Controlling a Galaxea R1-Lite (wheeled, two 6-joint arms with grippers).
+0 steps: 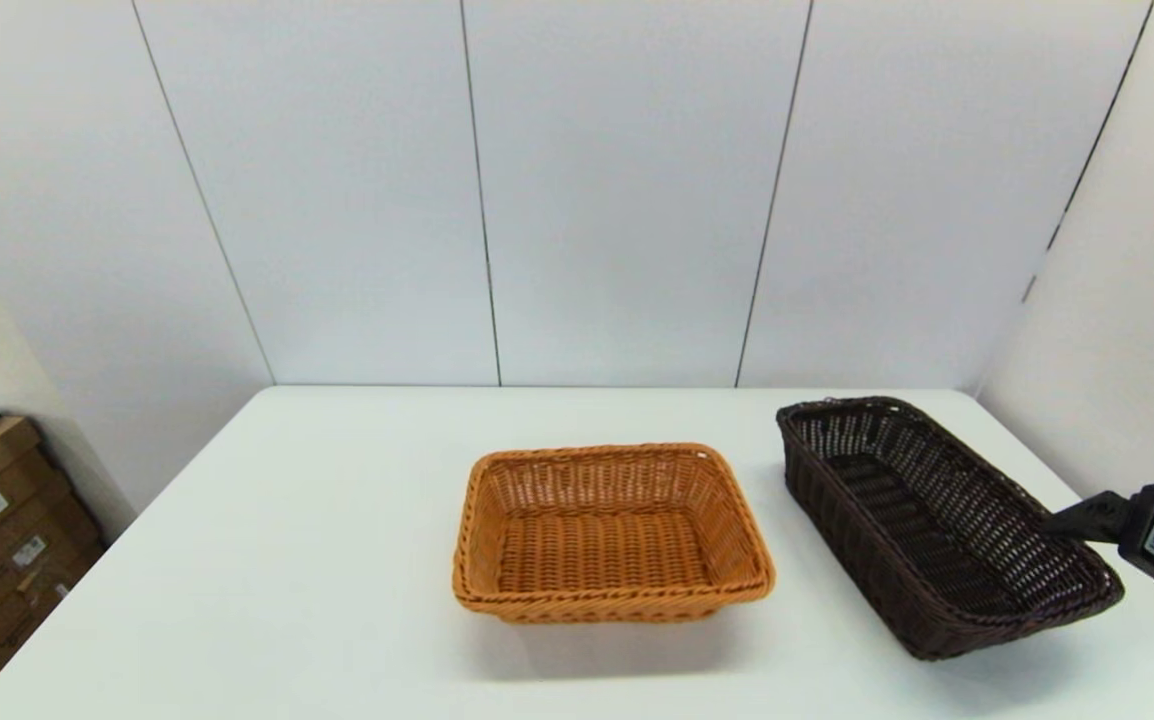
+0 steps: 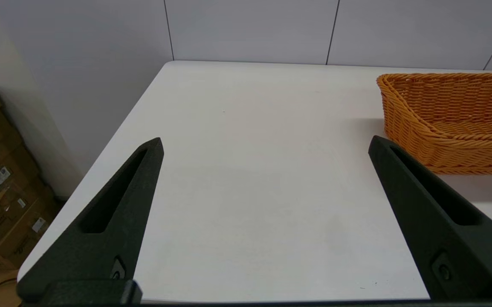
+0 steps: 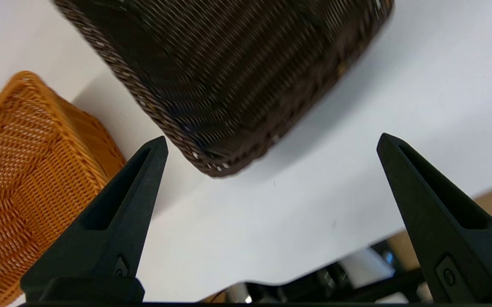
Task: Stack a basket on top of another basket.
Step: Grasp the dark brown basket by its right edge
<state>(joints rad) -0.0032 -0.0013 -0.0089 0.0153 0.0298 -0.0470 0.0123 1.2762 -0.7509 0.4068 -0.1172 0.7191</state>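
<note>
My right gripper [image 3: 271, 145] hangs with its fingers spread wide, at the near right corner of the dark brown rectangular woven wicker basket [image 1: 937, 520], gripping nothing. That basket sits empty on the right of the white table [image 1: 287, 560], angled. Just beside it, mid-table, lies the orange-tan rectangular wicker basket [image 1: 612, 535], also empty. My left gripper [image 2: 265, 145] is parked open over the table's left side.

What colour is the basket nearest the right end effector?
Dark brown basket, almost black; clearest in the head view.
</note>
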